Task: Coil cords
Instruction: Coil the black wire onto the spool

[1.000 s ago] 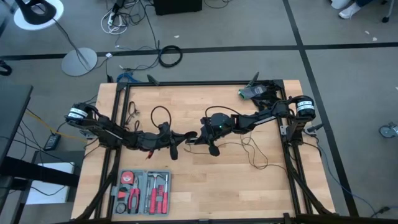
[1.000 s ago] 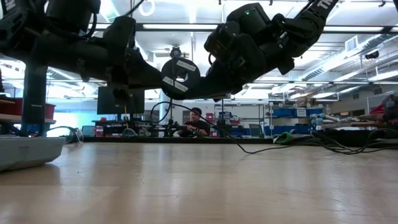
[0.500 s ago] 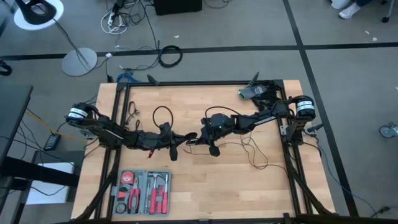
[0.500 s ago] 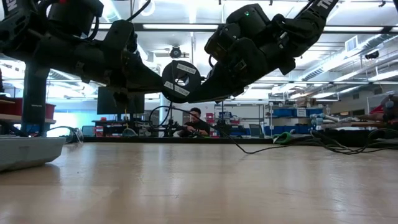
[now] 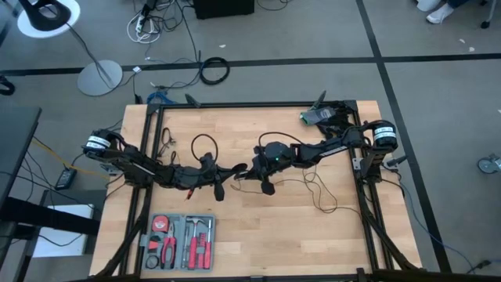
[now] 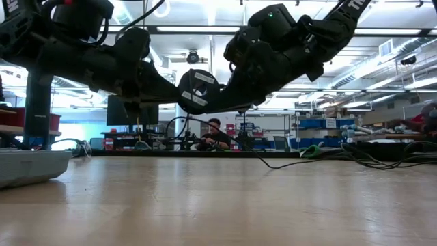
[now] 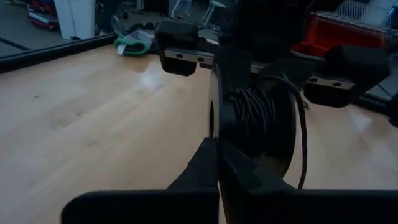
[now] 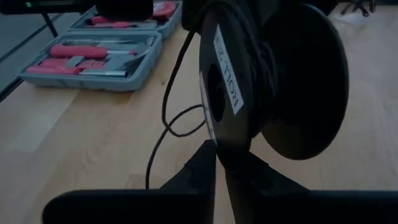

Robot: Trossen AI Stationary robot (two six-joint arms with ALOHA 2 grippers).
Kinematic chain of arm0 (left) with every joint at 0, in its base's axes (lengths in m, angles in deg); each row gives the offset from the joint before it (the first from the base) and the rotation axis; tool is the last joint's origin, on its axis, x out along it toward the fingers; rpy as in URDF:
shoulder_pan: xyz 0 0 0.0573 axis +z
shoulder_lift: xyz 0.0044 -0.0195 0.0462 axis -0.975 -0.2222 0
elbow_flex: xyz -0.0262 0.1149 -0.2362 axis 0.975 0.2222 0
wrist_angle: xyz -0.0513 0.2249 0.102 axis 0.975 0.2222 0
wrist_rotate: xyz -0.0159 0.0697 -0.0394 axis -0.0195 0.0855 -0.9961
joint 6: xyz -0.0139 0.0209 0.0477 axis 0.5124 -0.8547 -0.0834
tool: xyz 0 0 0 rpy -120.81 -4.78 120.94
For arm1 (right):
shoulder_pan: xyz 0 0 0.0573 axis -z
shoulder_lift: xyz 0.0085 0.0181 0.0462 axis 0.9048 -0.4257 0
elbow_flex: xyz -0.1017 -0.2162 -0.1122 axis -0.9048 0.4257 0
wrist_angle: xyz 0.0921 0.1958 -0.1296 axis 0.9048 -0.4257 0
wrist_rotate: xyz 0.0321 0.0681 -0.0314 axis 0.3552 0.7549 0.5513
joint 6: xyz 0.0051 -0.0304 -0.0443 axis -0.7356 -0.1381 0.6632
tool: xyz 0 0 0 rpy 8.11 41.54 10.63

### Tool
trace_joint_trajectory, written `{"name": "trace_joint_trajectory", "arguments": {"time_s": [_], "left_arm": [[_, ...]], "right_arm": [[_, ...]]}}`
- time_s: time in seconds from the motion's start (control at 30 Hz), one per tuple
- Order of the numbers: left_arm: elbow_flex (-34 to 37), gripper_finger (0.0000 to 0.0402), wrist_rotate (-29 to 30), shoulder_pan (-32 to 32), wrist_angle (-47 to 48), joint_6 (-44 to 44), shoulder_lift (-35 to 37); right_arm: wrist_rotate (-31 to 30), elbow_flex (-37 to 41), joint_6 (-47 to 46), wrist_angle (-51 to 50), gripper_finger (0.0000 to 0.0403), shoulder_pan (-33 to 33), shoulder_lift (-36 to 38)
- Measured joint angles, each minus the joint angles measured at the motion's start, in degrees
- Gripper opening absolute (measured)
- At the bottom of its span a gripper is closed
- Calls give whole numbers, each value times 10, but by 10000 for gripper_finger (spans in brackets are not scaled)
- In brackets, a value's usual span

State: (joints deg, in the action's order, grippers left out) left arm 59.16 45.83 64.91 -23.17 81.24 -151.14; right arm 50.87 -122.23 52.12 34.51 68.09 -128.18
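A small round black puck (image 6: 198,91) with white labels hangs above the middle of the table. Black cord (image 7: 252,112) is wound in the groove between its two discs. More of the cord trails off the puck and lies in loose loops on the table toward the right (image 5: 321,194). A further black loop (image 5: 202,145) lies at the far left. My left gripper (image 7: 217,167) comes in from the left and my right gripper (image 8: 219,163) from the right. Both are at the puck, tip to tip. My left gripper pinches the rim of one disc (image 7: 214,134) between its two fingers, coming nearly level from the table's left. The puck is lifted clear and stands on edge, its round face toward the near edge. My right gripper is starting to let go of the rim of the labelled disc (image 8: 219,138) between its two fingers, slanting slightly down from the table's right. The puck hangs clear of the table, with slack cord (image 8: 168,106) dropping from it to the tabletop.
A grey tool case (image 5: 178,241) with red-handled tools lies at the near left. A green and black item (image 5: 321,116) sits at the far right corner. A black frame (image 5: 149,157) borders the table. A person (image 6: 215,133) sits in the room behind.
The puck has turned a little about its own axis between the two grippers, as its labels show in the low view. It stays lifted clear.
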Motion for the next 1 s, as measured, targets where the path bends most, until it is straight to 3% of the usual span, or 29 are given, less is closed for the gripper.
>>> {"name": "trace_joint_trajectory", "arguments": {"time_s": [0.27,0.67,0.8,1.0], "left_arm": [[0,1,18,-6,4,-4,0],[2,0,149,-45,13,-6,0],[2,0,220,-67,12,-6,0],[2,0,309,-85,12,-7,0]], "right_arm": [[-3,-1,-5,-40,63,6,16],[-36,24,-11,-236,89,38,137],[-90,108,-45,-149,81,28,174],[-186,272,-143,239,70,-18,154]]}}
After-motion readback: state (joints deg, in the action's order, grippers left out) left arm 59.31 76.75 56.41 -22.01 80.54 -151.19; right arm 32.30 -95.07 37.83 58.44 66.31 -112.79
